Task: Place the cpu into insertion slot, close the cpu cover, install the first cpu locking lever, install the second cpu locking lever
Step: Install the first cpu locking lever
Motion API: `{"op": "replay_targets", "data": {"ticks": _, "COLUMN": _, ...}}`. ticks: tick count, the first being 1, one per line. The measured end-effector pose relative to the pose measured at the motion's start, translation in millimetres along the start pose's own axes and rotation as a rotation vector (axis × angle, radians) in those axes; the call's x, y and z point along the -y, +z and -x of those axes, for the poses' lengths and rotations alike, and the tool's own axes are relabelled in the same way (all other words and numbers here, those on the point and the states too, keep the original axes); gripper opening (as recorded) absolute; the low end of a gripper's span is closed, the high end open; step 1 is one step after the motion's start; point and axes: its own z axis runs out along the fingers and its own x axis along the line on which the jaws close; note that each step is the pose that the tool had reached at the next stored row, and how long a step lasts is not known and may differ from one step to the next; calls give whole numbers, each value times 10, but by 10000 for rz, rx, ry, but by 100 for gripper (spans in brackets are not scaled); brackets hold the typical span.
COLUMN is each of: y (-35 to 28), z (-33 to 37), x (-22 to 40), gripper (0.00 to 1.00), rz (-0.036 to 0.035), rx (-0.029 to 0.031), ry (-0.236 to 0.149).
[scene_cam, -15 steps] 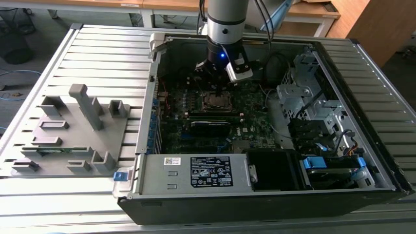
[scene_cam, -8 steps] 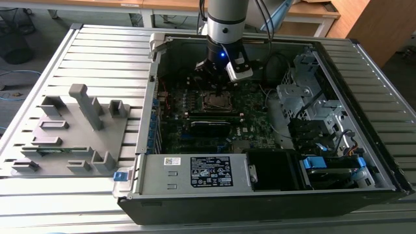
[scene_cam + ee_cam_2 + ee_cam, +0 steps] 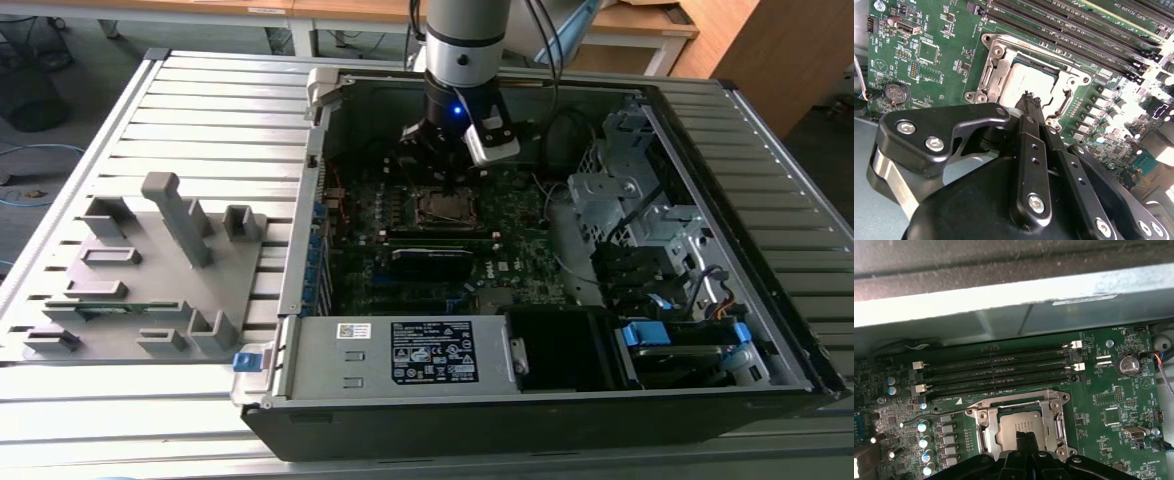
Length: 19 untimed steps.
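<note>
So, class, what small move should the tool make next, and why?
Probably a small shift toward the lever: the cpu looks seated, the cover lies flat around it, and the shut tool hovers over the cpu while that lever sticks out, seemingly unlatched.

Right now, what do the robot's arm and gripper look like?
The arm is a silver-grey cylinder, black toward the wrist, with a small blue light and a white block clipped on; dark cables run alongside. The gripper is matte black, with jointed link fingers fastened by silver hex screws.
</note>
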Motion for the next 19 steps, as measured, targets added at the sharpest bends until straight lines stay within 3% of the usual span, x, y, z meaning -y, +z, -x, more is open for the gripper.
{"op": "replay_targets", "data": {"ticks": 19, "y": -55, "z": 2, "x": -1, "gripper": 10, "rz": 0, "rx": 0, "ry": 0}}
